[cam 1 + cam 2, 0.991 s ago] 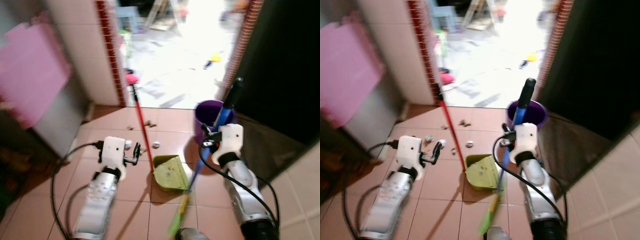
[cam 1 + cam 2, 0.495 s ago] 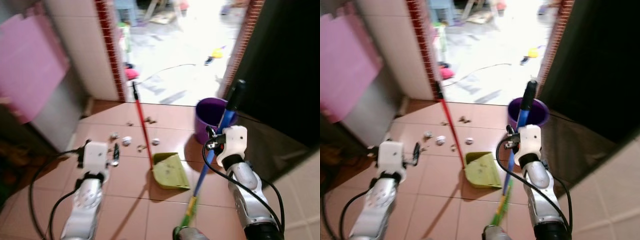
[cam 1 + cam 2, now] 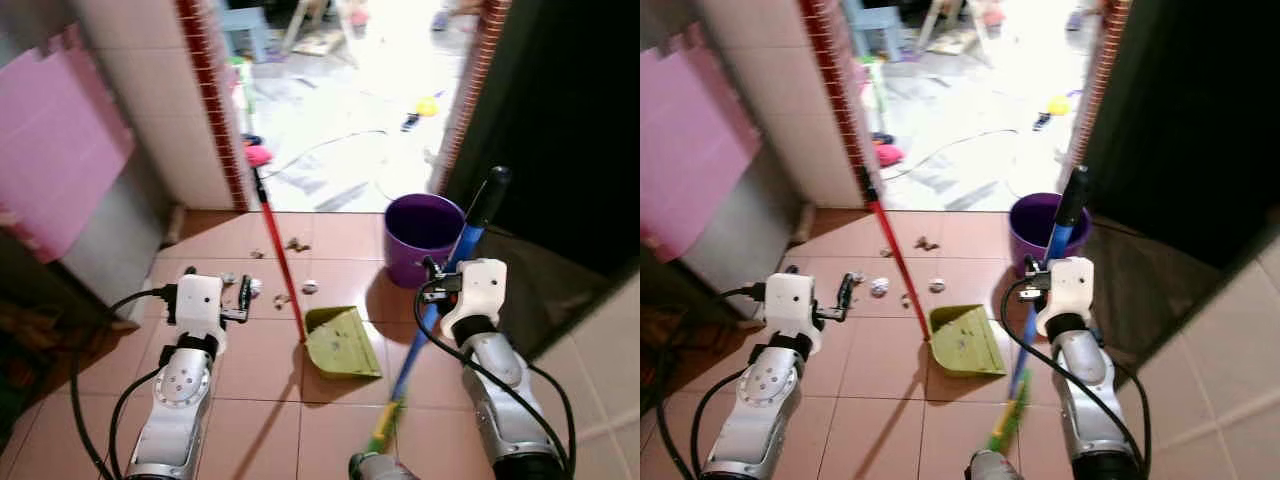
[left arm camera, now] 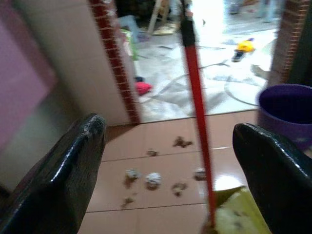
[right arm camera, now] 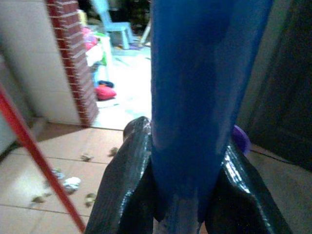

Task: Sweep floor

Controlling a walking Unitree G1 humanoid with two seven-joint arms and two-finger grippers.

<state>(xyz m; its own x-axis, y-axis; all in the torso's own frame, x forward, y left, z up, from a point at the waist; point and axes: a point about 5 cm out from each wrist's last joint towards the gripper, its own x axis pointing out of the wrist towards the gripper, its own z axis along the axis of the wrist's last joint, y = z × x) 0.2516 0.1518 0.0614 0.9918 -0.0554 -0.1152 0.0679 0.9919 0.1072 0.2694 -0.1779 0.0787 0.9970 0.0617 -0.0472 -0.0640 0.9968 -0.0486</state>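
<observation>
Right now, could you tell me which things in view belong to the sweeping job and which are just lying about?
Part of the job:
- blue broom, clamped in the right gripper
- green dustpan with its red handle
- scraps of litter on the tiles
- left gripper, open, near the red handle

Just lying about:
- purple bucket
- pink shoe
- yellow toy
- cable outside

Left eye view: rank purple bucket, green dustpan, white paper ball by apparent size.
1. purple bucket
2. green dustpan: looks close to the bucket and sits nearer the camera, so the top two are unsure
3. white paper ball: clearly smallest
</observation>
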